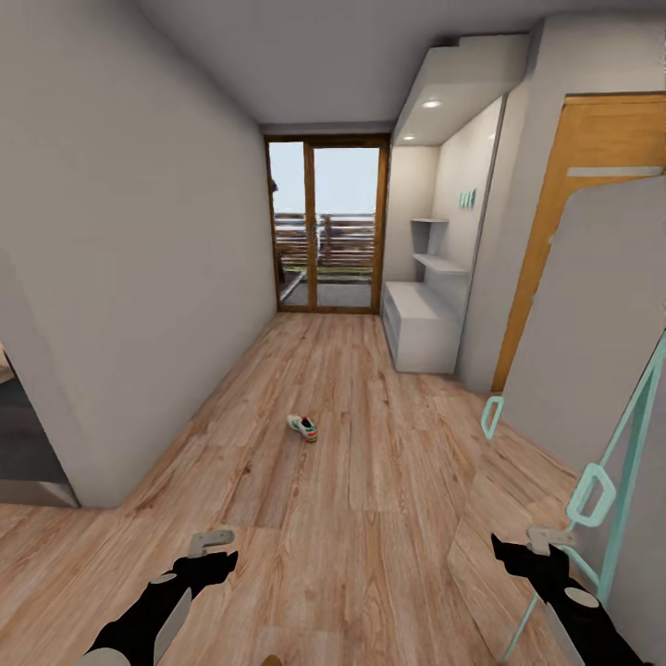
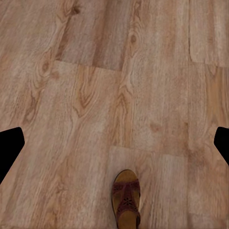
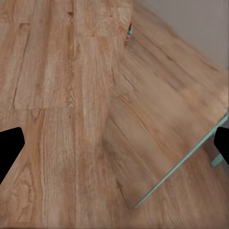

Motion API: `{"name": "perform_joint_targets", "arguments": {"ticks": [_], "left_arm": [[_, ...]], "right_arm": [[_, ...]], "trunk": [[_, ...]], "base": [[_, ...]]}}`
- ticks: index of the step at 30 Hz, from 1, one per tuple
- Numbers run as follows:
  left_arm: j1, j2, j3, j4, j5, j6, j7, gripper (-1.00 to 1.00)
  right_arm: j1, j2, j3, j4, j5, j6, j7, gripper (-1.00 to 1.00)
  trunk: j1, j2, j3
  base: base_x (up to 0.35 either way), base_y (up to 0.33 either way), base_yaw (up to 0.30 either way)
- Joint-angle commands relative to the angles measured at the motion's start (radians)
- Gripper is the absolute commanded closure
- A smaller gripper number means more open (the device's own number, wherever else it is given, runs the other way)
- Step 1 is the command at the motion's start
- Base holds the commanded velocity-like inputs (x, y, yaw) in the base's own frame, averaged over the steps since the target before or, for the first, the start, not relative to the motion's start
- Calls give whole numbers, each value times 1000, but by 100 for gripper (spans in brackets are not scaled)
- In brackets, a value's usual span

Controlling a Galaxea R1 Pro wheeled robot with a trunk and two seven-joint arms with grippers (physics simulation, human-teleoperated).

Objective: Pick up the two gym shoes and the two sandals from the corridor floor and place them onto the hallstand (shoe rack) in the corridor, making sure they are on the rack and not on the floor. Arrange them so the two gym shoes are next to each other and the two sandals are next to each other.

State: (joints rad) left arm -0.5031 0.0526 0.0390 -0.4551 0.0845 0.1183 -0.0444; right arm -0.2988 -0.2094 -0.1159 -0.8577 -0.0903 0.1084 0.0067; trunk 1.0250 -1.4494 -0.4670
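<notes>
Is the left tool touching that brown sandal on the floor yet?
Apart. In the left wrist view the sandal lies flat on the corridor floor, with bare planks between it and both dark fingertips at the picture's edges.

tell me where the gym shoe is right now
In the head view one gym shoe lies alone mid-corridor on the floor, well short of the hallstand at the right wall.

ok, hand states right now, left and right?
Left hand: open, holding nothing, above bare floor.
Right hand: open, holding nothing.
</notes>
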Motion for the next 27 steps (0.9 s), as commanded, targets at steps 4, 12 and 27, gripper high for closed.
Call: {"name": "perform_joint_targets", "arguments": {"ticks": [4,12,27], "left_arm": [[0,0,4,-2,9,7,-5,-100],[0,0,4,-2,9,7,-5,-100],[-1,1,4,-2,9,6,-5,-100]], "right_arm": [[0,0,20,-2,-9,5,0,-100],[0,1,32,-4,-11,7,0,-100],[0,1,31,-22,-10,7,-1,-100]], "trunk": [[0,-1,-1],[0,-1,-1],[0,-1,-1]], "base": [[0,0,-22],[0,0,-5],[0,0,-1]]}}
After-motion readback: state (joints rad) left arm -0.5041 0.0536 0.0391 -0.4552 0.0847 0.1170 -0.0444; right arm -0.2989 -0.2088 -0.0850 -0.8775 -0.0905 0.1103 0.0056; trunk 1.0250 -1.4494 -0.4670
